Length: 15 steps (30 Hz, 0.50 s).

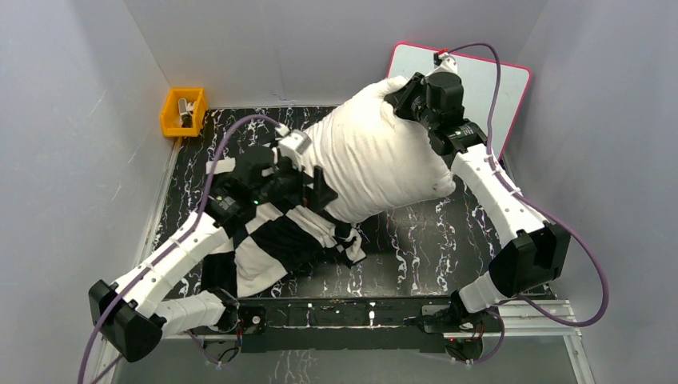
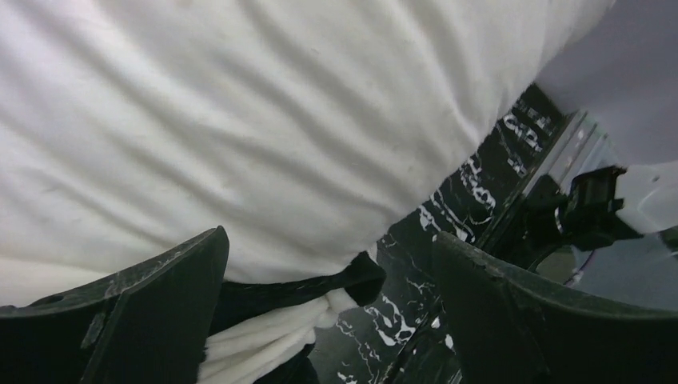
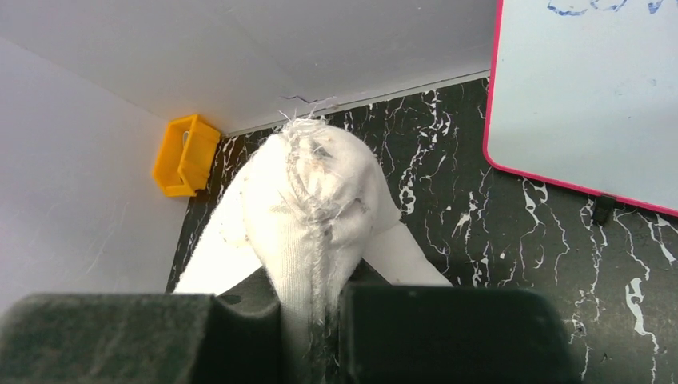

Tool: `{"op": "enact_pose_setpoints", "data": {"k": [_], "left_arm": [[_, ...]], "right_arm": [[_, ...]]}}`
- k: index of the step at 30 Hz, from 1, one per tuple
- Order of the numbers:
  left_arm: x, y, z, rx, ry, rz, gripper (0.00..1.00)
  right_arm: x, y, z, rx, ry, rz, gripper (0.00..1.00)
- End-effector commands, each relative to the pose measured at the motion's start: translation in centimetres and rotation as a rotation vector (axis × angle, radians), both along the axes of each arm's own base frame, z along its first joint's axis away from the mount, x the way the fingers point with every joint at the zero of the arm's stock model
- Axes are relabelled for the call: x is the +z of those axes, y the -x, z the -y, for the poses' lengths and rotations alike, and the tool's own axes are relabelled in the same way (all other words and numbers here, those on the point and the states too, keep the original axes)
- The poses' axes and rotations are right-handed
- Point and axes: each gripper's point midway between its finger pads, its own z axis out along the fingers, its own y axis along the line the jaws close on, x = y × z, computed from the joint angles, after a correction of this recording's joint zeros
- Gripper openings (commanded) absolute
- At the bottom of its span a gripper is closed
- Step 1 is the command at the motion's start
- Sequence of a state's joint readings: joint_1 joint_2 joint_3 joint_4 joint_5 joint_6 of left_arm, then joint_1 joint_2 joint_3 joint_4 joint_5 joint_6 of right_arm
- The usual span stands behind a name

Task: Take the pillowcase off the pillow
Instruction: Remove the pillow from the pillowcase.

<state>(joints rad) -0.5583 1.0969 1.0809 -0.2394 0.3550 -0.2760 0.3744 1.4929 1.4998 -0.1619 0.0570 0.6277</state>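
Observation:
The plump white pillow (image 1: 376, 152) is raised at its far end, where my right gripper (image 1: 406, 98) is shut on a frayed corner. In the right wrist view that corner of the pillow (image 3: 312, 200) is pinched between the jaws of the right gripper (image 3: 313, 316). The black-and-white checkered pillowcase (image 1: 272, 240) lies bunched on the table at the pillow's near end. My left gripper (image 1: 316, 190) hovers open over that spot. In the left wrist view the left gripper (image 2: 328, 240) holds nothing, with the pillow (image 2: 264, 120) above and a fold of pillowcase (image 2: 272, 328) below.
A yellow bin (image 1: 183, 111) sits at the back left corner of the black marbled table (image 1: 448, 232). A pink-rimmed whiteboard (image 1: 496, 80) leans at the back right. Grey walls close in on three sides.

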Motion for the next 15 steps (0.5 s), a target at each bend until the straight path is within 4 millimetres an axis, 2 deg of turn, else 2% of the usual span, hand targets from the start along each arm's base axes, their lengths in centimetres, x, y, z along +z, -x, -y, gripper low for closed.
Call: {"op": "enact_pose_setpoints", "data": {"k": [1,4,6,9,12,15], "left_arm": [[2.1,-0.9,2.2,0.051,-0.059,0.305,0.98],[4.1,-2.2,3.8,0.084,-0.065,0.518,0.98],[5.9,-2.0,5.5,0.072,-0.043,0.671,0.98],[7.7,-0.5,8.3,0.033,-0.011,0.894,0.98],[6.7,0.5,11.6,0.0,-0.103,1.069,0.98],[4.8,-0.3,13.9,0.002,-0.223,1.148,0.98]], "right_arm": [[3.4,-1.0,-1.2,-0.036,-0.025,0.093,0.0],[3.3,-1.0,-1.8,-0.015,-0.012,0.085,0.0],[3.1,-0.9,-2.0,-0.01,-0.005,0.08,0.0],[3.1,-0.9,-1.8,-0.02,0.003,0.074,0.0],[3.4,-0.7,-1.8,-0.02,0.002,0.075,0.0],[3.5,-0.5,-2.0,-0.008,0.006,0.073,0.0]]}}
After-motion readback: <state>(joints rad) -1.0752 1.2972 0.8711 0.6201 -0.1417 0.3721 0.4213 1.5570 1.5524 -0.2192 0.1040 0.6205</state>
